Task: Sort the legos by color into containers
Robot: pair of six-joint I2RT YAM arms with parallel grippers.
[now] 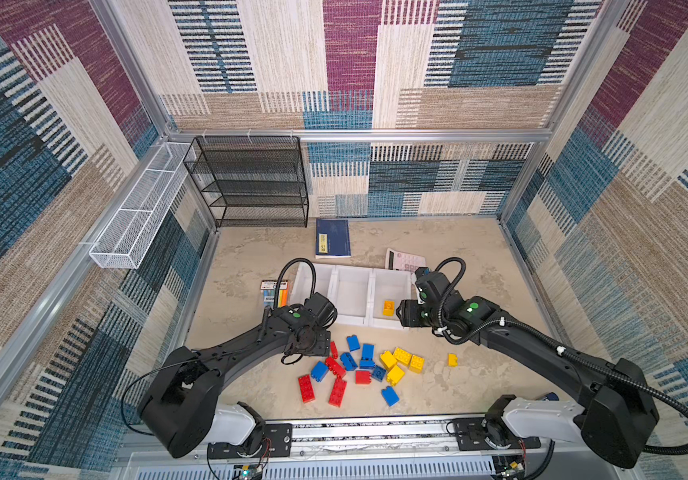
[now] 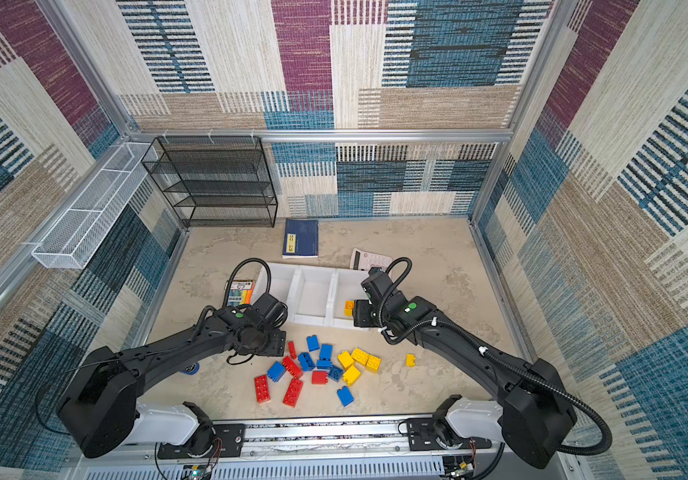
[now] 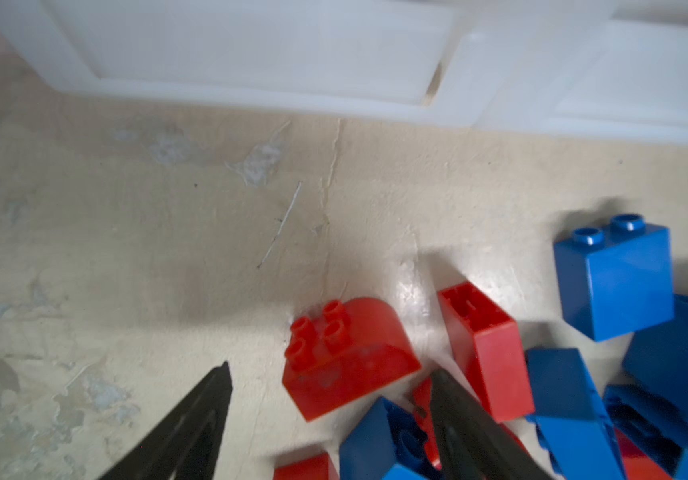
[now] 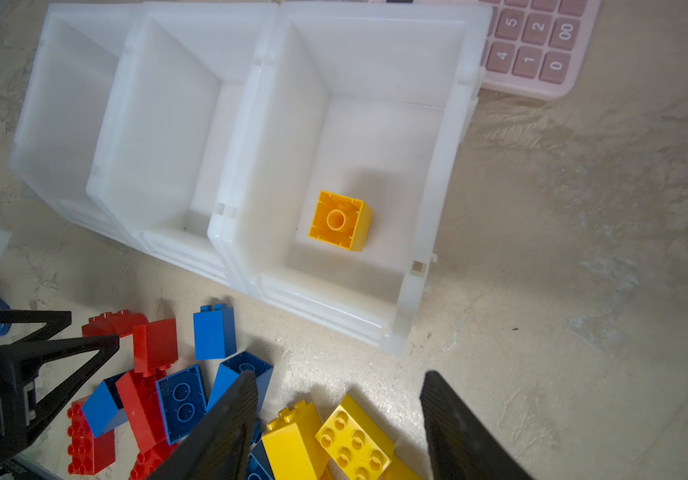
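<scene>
Red, blue and yellow legos (image 1: 359, 365) lie in a loose pile in front of the three joined white containers (image 1: 352, 320). One yellow brick (image 4: 340, 220) lies upside down in the right-hand container, and the other two hold nothing. My left gripper (image 3: 332, 374) is open and low at the pile's left end. A red round-topped brick (image 3: 350, 357) sits between its fingers, with gaps on both sides. My right gripper (image 4: 340, 382) is open with nothing in it, high over the yellow bricks (image 4: 350, 440) near the right container's front wall. A lone yellow brick (image 1: 452, 359) lies to the right.
A marker pack (image 1: 274, 291) lies left of the containers. Behind them are a blue book (image 1: 332, 237) and a pink calculator (image 1: 404, 259). A black mesh rack (image 1: 251, 183) stands at the back left, and a white wire basket (image 1: 134, 216) hangs on the left wall.
</scene>
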